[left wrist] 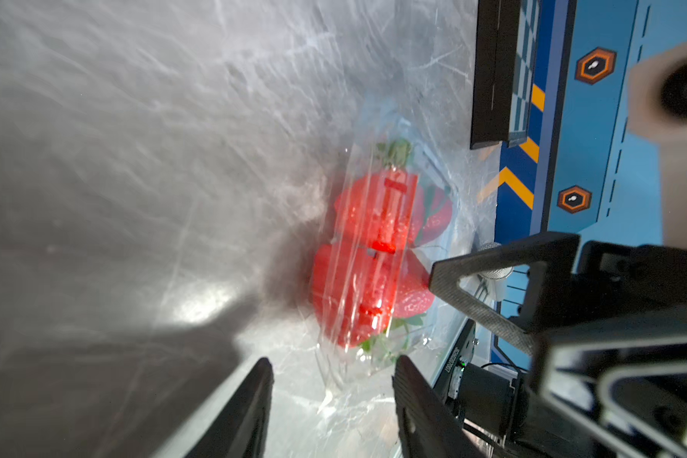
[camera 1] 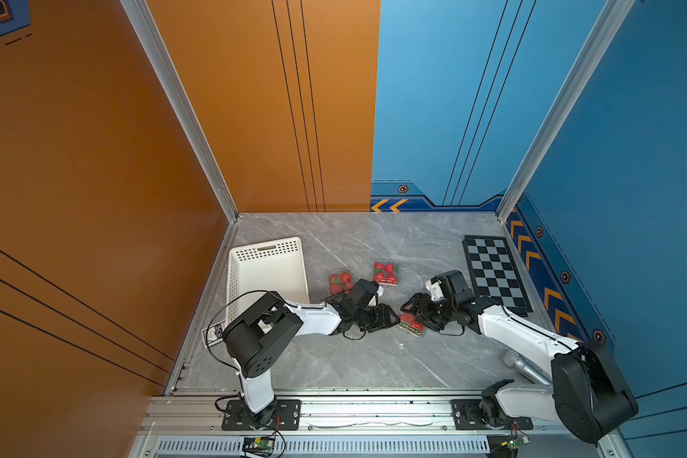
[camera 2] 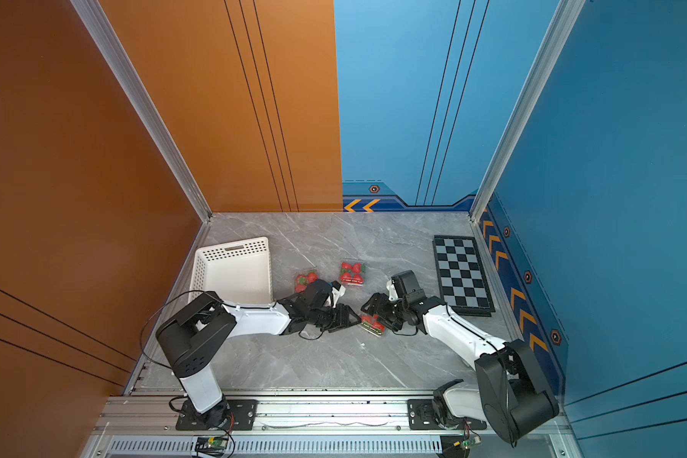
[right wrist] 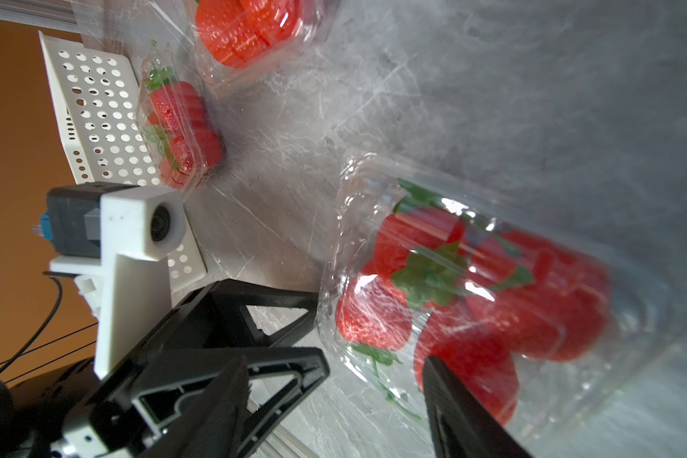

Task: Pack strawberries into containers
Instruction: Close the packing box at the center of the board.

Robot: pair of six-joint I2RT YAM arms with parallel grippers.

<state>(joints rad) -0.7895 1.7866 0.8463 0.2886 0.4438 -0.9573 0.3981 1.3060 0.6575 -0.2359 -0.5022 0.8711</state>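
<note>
Three clear containers of red strawberries lie on the grey table in both top views. Two lie toward the back, one (camera 1: 340,280) partly under my left wrist and the other (camera 1: 385,272) beside it. The third container (camera 1: 411,324) lies between my two grippers. My left gripper (camera 1: 393,317) is open, and in the left wrist view the container's (left wrist: 373,257) near edge reaches between its fingertips (left wrist: 260,380) without being pinched. My right gripper (right wrist: 334,380) is open too. One of its fingers (right wrist: 449,392) lies across the container's lid (right wrist: 472,285).
A white perforated basket (camera 1: 268,269) stands at the back left, close behind my left arm. A folded chessboard (camera 1: 494,273) lies along the right wall. A microphone (camera 1: 522,366) rests near the right arm's base. A paper tag (camera 1: 215,331) sits at the left edge.
</note>
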